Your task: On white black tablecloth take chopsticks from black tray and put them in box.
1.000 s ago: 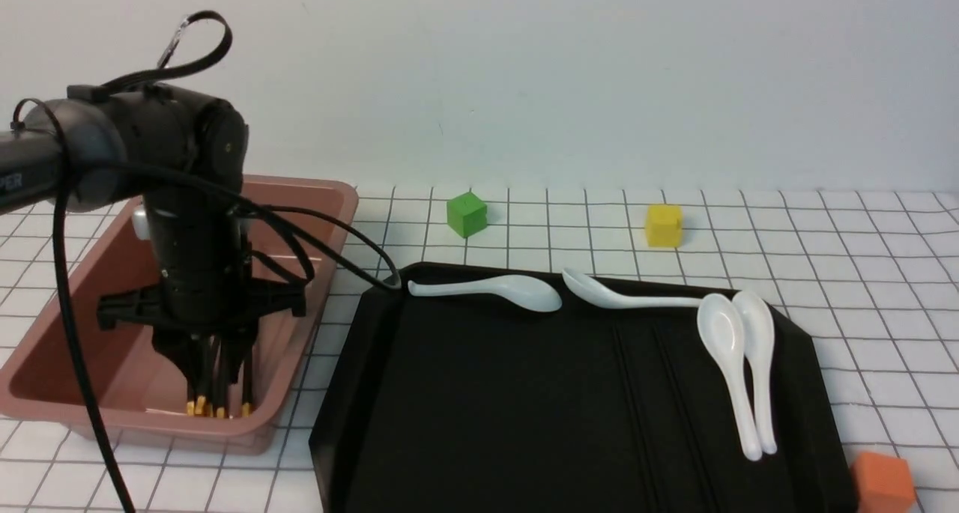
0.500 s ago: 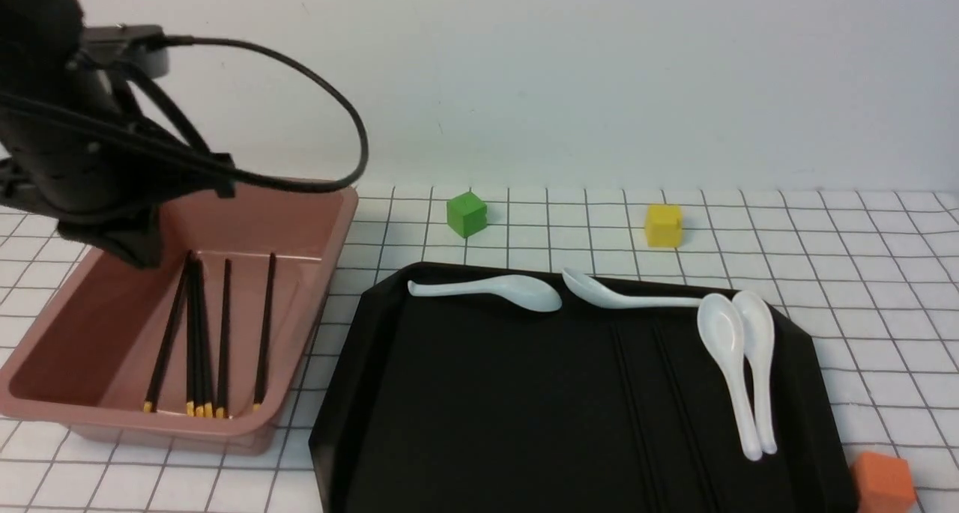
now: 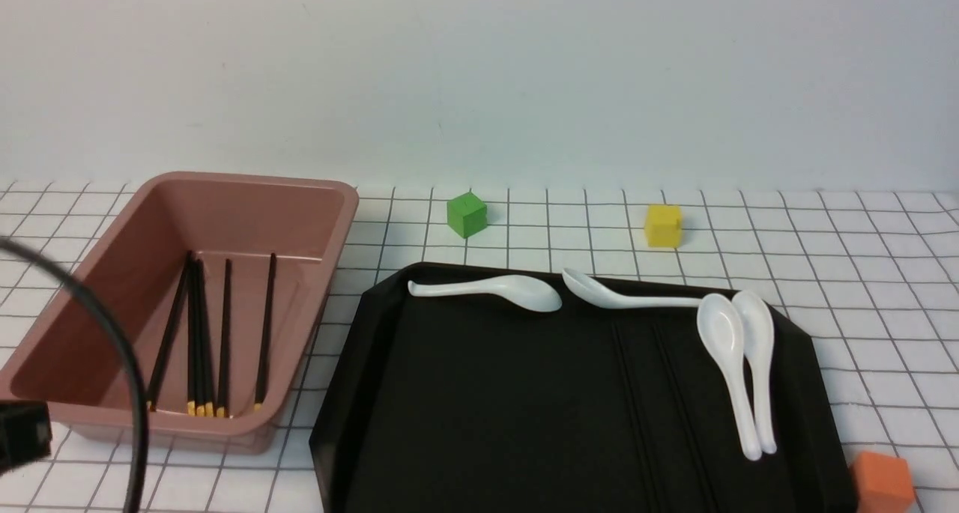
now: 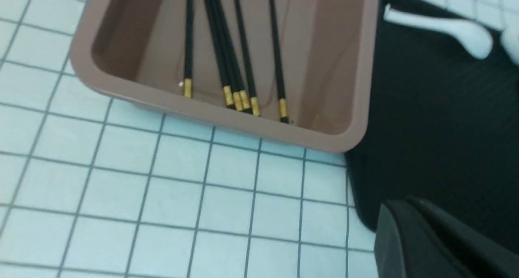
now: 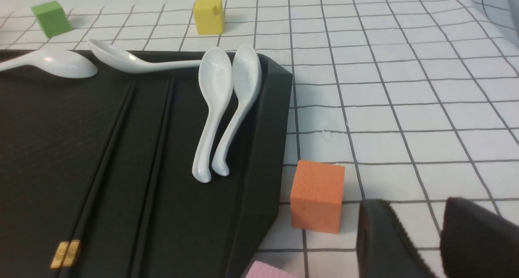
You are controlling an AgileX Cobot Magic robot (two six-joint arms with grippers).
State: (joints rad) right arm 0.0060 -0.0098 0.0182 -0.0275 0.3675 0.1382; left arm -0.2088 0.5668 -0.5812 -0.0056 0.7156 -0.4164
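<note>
1. Lying in the box, six chopsticks are showing their yellow ends; some are sitting side by side, others apart.
2. More chopsticks are lying in the tray, which is standing beside the box, to its right.
3. The left claw is keeping its tips together, holding nothing, away from the tray and outside the box.
4. The right claw is standing with its tips apart, near the orange cube, gripping nothing.
5. Four white spoons are resting in the tray, two along its far side and two side by side towards its right side.
6. The green cube and yellow cube are sitting on the tablecloth, beyond the tray.
7. A black cable is curving in front of the box.
</note>
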